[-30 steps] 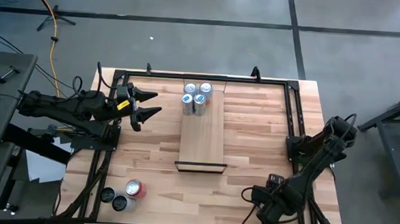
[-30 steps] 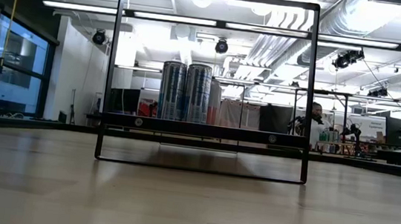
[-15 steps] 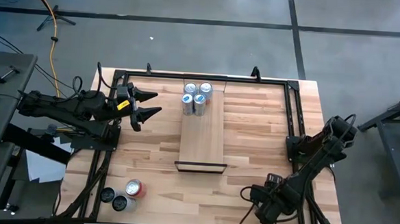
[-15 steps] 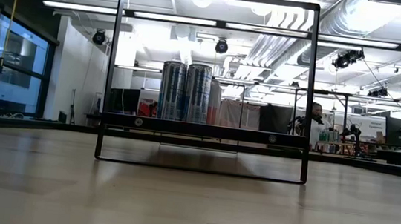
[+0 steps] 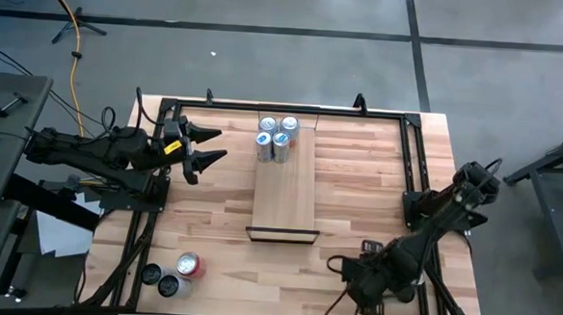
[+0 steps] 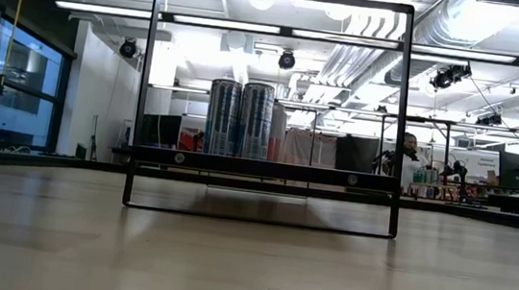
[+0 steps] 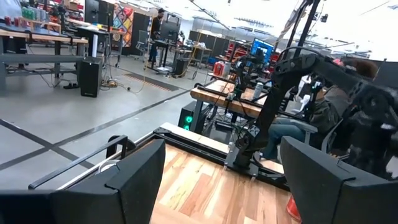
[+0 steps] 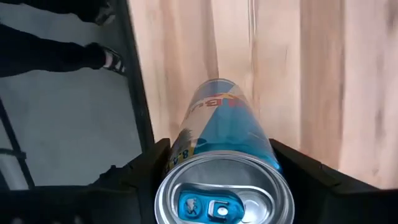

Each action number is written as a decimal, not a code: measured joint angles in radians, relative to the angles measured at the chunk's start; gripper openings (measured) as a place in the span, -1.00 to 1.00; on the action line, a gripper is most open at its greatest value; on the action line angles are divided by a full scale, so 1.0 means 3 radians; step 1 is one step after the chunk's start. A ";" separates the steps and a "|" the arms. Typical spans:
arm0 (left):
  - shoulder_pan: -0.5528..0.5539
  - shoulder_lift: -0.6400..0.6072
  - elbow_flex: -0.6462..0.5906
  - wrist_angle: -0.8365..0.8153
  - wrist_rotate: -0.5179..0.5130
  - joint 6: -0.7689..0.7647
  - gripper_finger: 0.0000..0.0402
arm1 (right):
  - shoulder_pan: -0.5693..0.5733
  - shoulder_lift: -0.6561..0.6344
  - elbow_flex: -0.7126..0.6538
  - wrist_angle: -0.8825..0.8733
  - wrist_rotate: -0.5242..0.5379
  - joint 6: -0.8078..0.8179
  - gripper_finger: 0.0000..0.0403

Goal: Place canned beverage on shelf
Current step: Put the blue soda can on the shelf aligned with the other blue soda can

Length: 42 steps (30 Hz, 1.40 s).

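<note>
At the near right corner of the surface (image 5: pixel 357 181): right end effector (image 8: pixel 217 171) closing around a light blue can (image 8: pixel 219 149), fingers flanking its sides near the top. Rigid, smooth, slippery, dentable if overgripped; hold mid-body. Left end effector (image 5: pixel 205 144) released, idle beside the shelf (image 5: pixel 285 191).

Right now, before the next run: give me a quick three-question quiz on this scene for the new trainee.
1. How many cans stand on the shelf?
2. True or false: the left gripper holds a can.
3. Where are the three spare cans? A, at the shelf's framed end; B, at a table corner on the left arm's side; C, on the floor.
Key: 1, four; 2, false, the left gripper is open and empty; 3, B.
</note>
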 joint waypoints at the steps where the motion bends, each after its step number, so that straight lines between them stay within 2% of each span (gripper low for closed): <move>1: 0.0000 -0.0008 -0.0001 0.0003 0.0000 0.0001 0.38 | -0.0053 0.0000 0.0101 -0.0106 0.0008 -0.0119 0.10; 4: -0.0001 -0.0020 -0.0003 0.0105 0.0000 0.0003 0.38 | -0.0233 0.0000 0.0434 -0.0637 0.0101 -0.0431 0.10; 10: -0.0001 -0.0022 -0.0003 0.0327 0.0000 0.0005 0.38 | -0.0625 -0.0006 0.1092 -0.1537 0.0606 -0.0921 0.10; 18: -0.0002 0.0041 -0.0003 0.0593 0.0001 -0.0065 0.38 | -0.1358 -0.0093 0.1047 -0.1532 0.0893 -0.1686 0.10; 20: -0.0004 0.0075 -0.0003 0.0644 0.0001 -0.0066 0.38 | -0.1614 -0.0076 0.1064 -0.1345 0.0851 -0.1918 0.10; 22: -0.0005 0.0109 -0.0003 0.0677 0.0002 -0.0069 0.38 | -0.1857 -0.0068 0.1065 -0.1202 0.0627 -0.2063 0.10; 25: -0.0005 0.0160 -0.0003 0.0731 0.0118 -0.0070 0.38 | -0.2207 -0.0049 0.1061 -0.0985 0.0235 -0.2037 0.10; 28: -0.0006 0.0235 0.0001 0.0871 0.0249 -0.0070 0.38 | -0.2423 0.0026 0.1061 -0.0961 0.0099 -0.2055 0.10; 32: -0.0006 0.0343 0.0001 0.0963 0.0266 -0.0067 0.38 | -0.2463 0.0338 0.1283 -0.1007 0.0078 -0.2161 0.10; 36: -0.0005 0.0413 0.0001 0.0952 0.0266 -0.0066 0.38 | -0.2393 0.0825 0.1921 -0.1212 0.0084 -0.2371 0.10; 38: -0.0005 0.0424 0.0001 0.0953 0.0266 -0.0065 0.38 | -0.2366 0.1062 0.2244 -0.1387 0.0216 -0.2509 0.10; 42: -0.0005 0.0406 0.0001 0.0801 0.0266 0.0076 0.38 | -0.2423 0.1418 0.2570 -0.1537 0.0305 -0.2725 0.10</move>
